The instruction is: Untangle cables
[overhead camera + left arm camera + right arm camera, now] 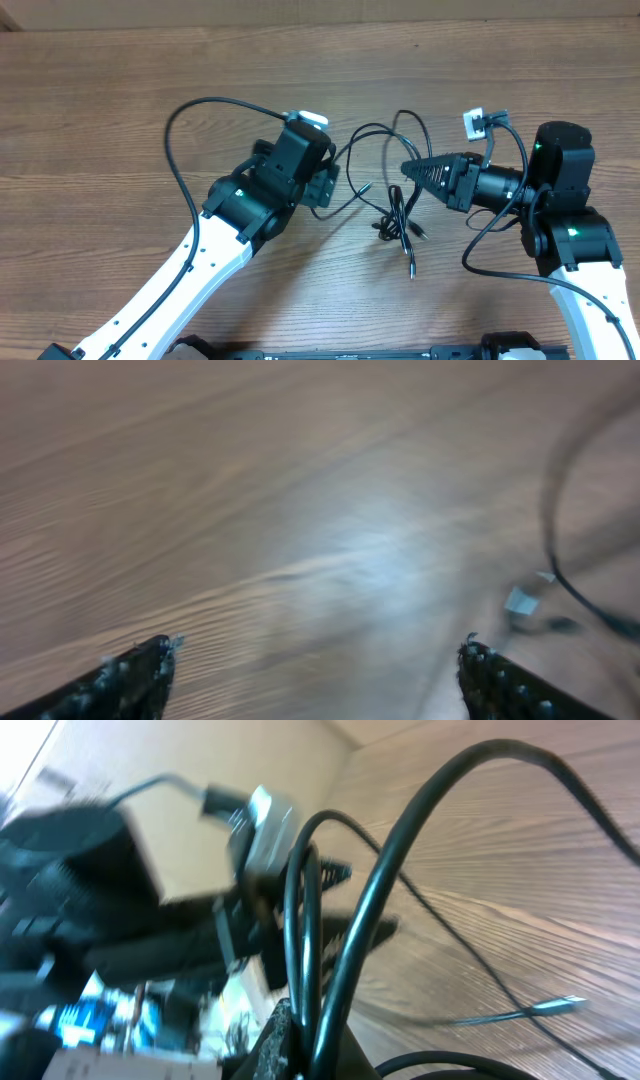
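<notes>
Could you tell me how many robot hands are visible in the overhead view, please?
2. The left hand is open, just left of the cables; the right hand is shut on the cables from their right. Neither is hidden.

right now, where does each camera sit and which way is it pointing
overhead: fixed above the table, looking straight down on the left arm, the right arm and the cables between them.
left wrist: on the left arm, facing blurred bare wood; its open left gripper frames the bottom corners, with nothing in it.
right wrist: on the right arm, well above the table, facing the left arm; its shut right gripper seems to pinch cable loops at the bottom edge.
shared: overhead and right wrist both show the cables and the left arm.
</notes>
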You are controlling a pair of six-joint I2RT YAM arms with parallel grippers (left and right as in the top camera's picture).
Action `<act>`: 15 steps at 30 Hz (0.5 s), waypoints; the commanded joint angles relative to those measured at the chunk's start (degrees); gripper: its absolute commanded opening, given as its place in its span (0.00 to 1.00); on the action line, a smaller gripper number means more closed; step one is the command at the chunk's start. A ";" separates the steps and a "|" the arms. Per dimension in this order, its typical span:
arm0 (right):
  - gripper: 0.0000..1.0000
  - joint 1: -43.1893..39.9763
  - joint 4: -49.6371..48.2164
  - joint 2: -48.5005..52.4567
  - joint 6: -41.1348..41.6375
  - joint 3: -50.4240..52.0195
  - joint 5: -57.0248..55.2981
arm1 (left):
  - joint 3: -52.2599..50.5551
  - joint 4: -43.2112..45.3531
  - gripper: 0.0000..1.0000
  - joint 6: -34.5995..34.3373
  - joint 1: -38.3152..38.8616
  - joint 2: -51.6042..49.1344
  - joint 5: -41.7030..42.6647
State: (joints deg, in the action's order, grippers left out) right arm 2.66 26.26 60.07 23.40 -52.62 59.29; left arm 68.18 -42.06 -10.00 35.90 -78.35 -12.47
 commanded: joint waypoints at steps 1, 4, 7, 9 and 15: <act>0.04 -0.17 -0.28 -0.26 12.81 -1.03 -9.55 | 1.05 -0.35 0.83 11.98 -0.09 0.15 18.01; 0.04 -0.17 -0.04 -0.26 19.15 -1.03 -14.43 | 1.05 -1.29 0.88 13.05 -0.09 0.35 19.58; 0.04 -0.17 -0.07 -0.26 23.34 -1.03 -18.38 | 1.05 -2.08 0.95 13.07 -0.09 1.44 20.02; 0.04 -0.17 -0.04 -0.26 26.14 -1.03 -21.75 | 1.05 -2.03 0.98 13.94 -0.09 3.21 22.38; 0.04 -0.17 -0.07 -0.26 30.75 -1.03 -21.94 | 1.05 -1.46 1.00 16.31 -0.09 9.16 32.46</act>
State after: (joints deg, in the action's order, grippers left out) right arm 2.66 26.59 60.07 49.45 -52.62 38.61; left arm 68.18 -43.90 3.62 35.90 -73.14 12.27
